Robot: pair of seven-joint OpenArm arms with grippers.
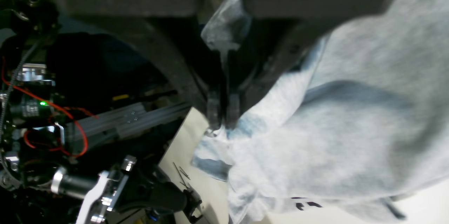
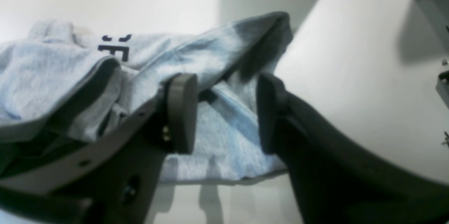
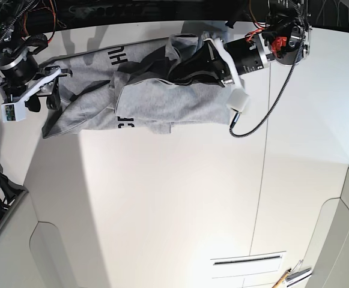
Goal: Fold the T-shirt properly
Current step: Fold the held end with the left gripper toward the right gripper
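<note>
While crumpled across the top of the base view on the white table, the T-shirt is pinched by the left gripper; the right gripper, upper left, stands spread around its edge.

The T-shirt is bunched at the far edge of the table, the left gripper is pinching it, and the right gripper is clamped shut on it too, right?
Not quite: the right gripper is open beside the T-shirt, as the right wrist view shows. The rest holds.
</note>
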